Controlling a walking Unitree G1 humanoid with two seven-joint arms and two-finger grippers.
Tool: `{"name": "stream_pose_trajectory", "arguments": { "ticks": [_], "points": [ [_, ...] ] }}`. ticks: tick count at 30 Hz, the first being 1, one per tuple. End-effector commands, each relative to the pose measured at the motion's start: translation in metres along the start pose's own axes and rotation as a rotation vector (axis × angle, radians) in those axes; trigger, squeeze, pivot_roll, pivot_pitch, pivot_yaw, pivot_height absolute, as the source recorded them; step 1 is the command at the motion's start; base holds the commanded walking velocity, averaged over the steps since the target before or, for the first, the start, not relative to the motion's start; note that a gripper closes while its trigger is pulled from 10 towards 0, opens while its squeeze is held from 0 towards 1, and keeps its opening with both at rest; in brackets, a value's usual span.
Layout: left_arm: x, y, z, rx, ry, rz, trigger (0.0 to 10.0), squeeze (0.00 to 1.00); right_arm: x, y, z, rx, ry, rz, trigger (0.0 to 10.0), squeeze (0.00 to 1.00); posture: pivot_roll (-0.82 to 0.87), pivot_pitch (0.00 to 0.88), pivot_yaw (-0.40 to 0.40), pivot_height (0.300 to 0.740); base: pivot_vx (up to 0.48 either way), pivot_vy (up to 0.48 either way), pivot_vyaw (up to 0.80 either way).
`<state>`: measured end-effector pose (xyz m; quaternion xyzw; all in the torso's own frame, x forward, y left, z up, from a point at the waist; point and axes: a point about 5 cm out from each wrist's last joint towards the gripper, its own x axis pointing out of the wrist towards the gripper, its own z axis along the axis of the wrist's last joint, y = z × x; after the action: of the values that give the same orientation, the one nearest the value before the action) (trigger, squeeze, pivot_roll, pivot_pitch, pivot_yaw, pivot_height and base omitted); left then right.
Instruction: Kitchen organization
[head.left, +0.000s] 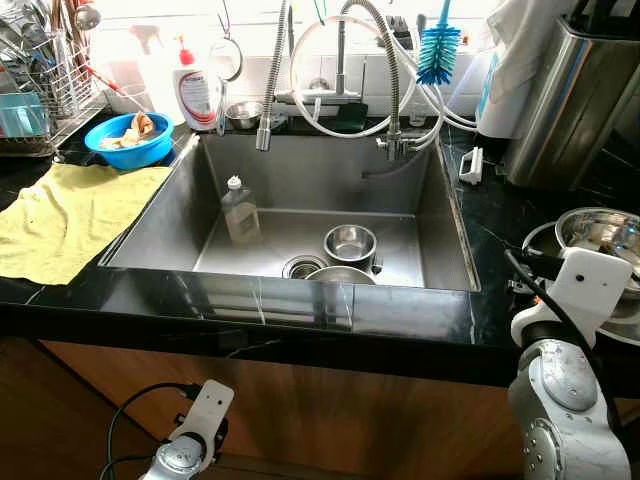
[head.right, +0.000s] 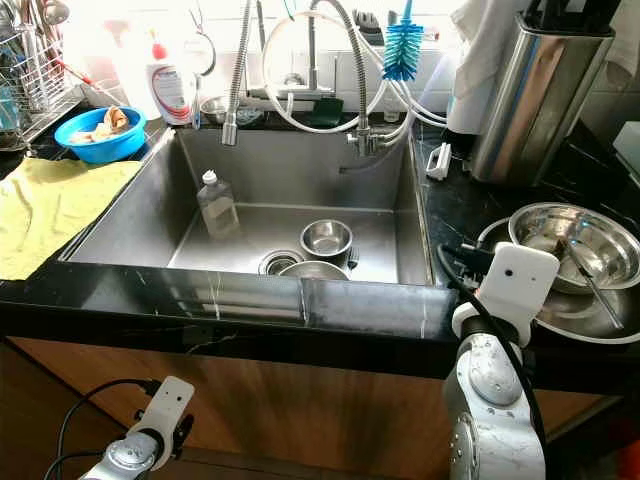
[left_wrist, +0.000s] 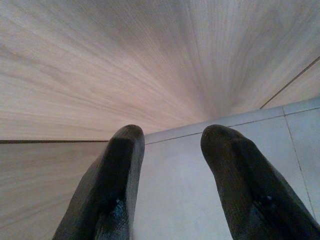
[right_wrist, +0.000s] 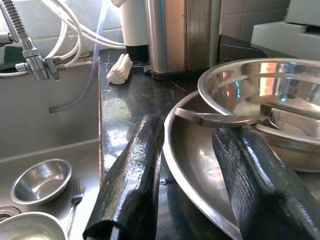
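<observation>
On the counter right of the sink (head.left: 300, 215), a steel bowl (head.right: 575, 245) sits inside a wide steel plate (head.right: 560, 318), with a spoon (right_wrist: 220, 118) lying across them. My right gripper (right_wrist: 192, 131) is open at the plate's near rim; one finger is over the black counter, the other over the plate. In the sink are a small steel bowl (head.left: 350, 242), a second bowl (head.left: 340, 275) at the front, a fork (right_wrist: 75, 192) and a clear soap bottle (head.left: 240, 212). My left gripper (left_wrist: 172, 135) hangs open and empty low by the wooden cabinet front.
A yellow cloth (head.left: 70, 215), a blue bowl (head.left: 128, 140) and a dish rack (head.left: 35, 85) lie left of the sink. A detergent bottle (head.left: 197, 92), faucet hoses (head.left: 270, 80) and a blue brush (head.left: 438, 50) line the back. A tall steel canister (head.left: 575, 100) stands at the back right.
</observation>
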<state>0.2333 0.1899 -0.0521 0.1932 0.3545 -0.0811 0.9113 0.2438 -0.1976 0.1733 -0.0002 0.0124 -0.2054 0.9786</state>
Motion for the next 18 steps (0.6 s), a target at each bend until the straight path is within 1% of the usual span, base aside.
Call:
{"name": "stream_pose_trajectory", "arguments": {
  "ticks": [1, 8, 18],
  "points": [
    [-0.0005, 0.0034, -0.0014, 0.015, 0.002, 0.01, 10.0, 0.0, 0.0002, 0.0021, 0.0, 0.0, 0.01, 0.01, 10.0, 0.0, -0.13, 0.0, 0.049, 0.74, 0.0, 0.0, 0.0],
    [-0.0005, 0.0034, -0.0012, 0.017, 0.001, 0.011, 10.0, 0.0, -0.0024, 0.0004, -0.0066, 0.006, 0.051, -0.037, 10.0, 0.0, -0.13, 0.0, 0.05, 0.74, 0.0, 0.0, 0.0],
    [-0.0005, 0.0034, -0.0013, 0.016, 0.002, 0.011, 10.0, 0.0, -0.0022, -0.0031, -0.0023, 0.01, 0.03, -0.067, 10.0, 0.0, -0.13, 0.0, 0.049, 0.74, 0.0, 0.0, 0.0]
  ]
}}
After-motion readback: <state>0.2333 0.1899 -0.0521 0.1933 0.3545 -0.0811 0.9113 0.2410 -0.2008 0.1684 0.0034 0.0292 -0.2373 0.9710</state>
